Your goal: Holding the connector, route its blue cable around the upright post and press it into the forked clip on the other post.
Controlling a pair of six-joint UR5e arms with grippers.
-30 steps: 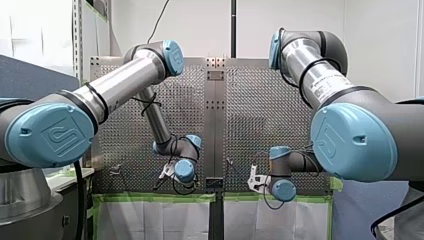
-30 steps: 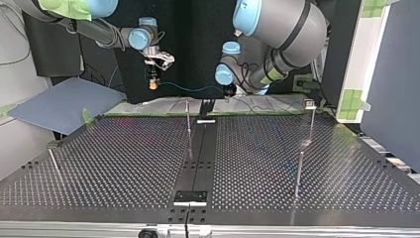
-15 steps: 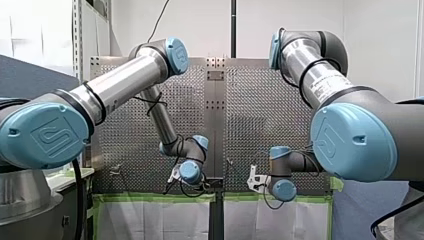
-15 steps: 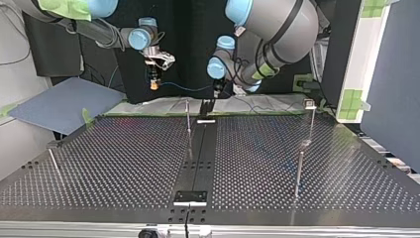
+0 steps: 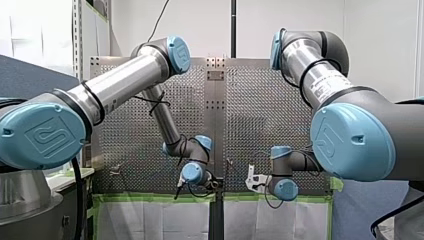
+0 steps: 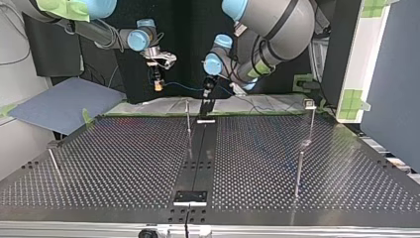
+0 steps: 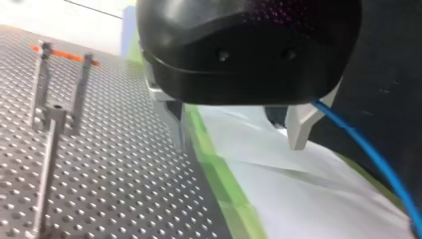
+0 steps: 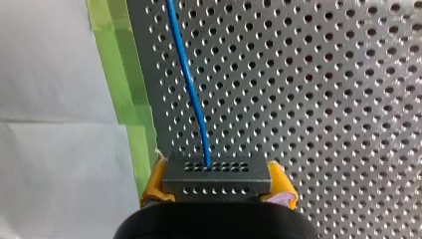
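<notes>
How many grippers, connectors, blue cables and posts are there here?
Grippers: 2, my right gripper and my left gripper
Connector: 1
Blue cable: 1
Posts: 4
Total: 8

Front view: set between the arms' shoulders at about their height, faced along their reach toward the upright perforated panel [image 5: 260, 115]; held far back, so the work is shown small.
Top view: set high above the panel's top edge, faced steeply down toward the arms.
Left wrist view: carried on my left gripper [image 7: 239, 144], low and near the panel.
Right wrist view: carried on my right gripper [image 8: 217, 185], aimed squarely at the upright panel, very near the connector [image 8: 216, 174].
Shared: the panel is covered from different sides by the front and top views; the blue cable [image 7: 368, 159] and green tape [image 7: 219, 174] are caught by both wrist views.
</notes>
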